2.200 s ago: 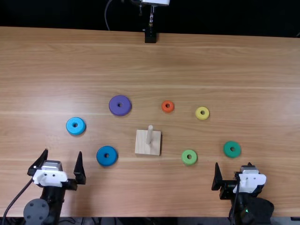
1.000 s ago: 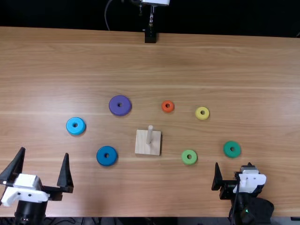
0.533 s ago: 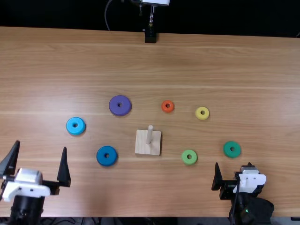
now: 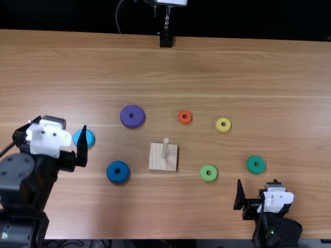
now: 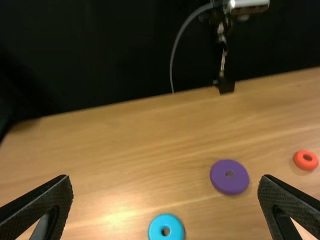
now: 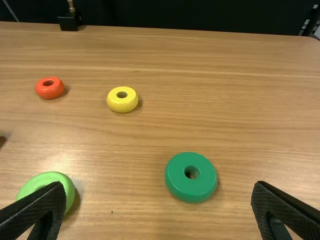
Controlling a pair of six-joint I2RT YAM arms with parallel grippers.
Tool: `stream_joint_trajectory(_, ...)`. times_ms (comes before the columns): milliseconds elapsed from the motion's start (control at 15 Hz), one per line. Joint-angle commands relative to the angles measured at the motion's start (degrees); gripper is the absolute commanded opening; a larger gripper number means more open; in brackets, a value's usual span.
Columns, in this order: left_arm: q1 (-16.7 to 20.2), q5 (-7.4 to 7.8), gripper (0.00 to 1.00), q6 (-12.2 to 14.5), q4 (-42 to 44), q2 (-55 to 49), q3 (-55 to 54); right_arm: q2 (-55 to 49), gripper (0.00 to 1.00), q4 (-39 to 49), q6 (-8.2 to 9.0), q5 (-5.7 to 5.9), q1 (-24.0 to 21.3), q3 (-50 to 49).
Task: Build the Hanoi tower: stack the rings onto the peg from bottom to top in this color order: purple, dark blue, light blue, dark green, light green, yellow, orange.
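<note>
My left gripper (image 4: pixel 61 135) hangs above the table's left side, partly over the light blue ring (image 4: pixel 90 138); in the left wrist view the gripper (image 5: pixel 165 187) is open and empty. My right gripper (image 4: pixel 257 188), open and empty, is near the front right edge; in the right wrist view the gripper (image 6: pixel 157 195) has the dark green ring (image 6: pixel 175 186) beyond it. The peg (image 4: pixel 165 149) stands bare on its square base (image 4: pixel 159 162). Around it lie the purple (image 4: pixel 133 123), dark blue (image 4: pixel 118 178), orange (image 4: pixel 185 123), yellow (image 4: pixel 227 128) and light green rings (image 4: pixel 209 179).
The wooden table (image 4: pixel 207 67) stretches beyond the rings. A black stand (image 4: pixel 165 40) is at its far edge, with a cable beside it. The rings lie flat and apart from one another.
My left gripper rose well up and moved a little forward over the left side, now covering part of the light blue ring. The right arm kept still.
</note>
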Motion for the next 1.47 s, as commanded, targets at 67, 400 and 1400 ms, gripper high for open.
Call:
stream_joint_trajectory(67,-2.3,3.87,1.00,0.4,0.2,7.4,6.3,-0.4,1.00,-3.6,0.01,0.55,-0.7,-6.8)
stream_joint_trajectory(400,-9.3,2.92,1.00,-0.1,2.2,17.9,8.2,-0.4,1.00,-3.6,0.11,0.55,-0.7,-6.8)
stream_joint_trajectory(1400,-9.7,2.50,1.00,-0.3,0.2,42.2,20.2,-0.4,1.00,-3.6,0.01,0.55,-0.7,-6.8)
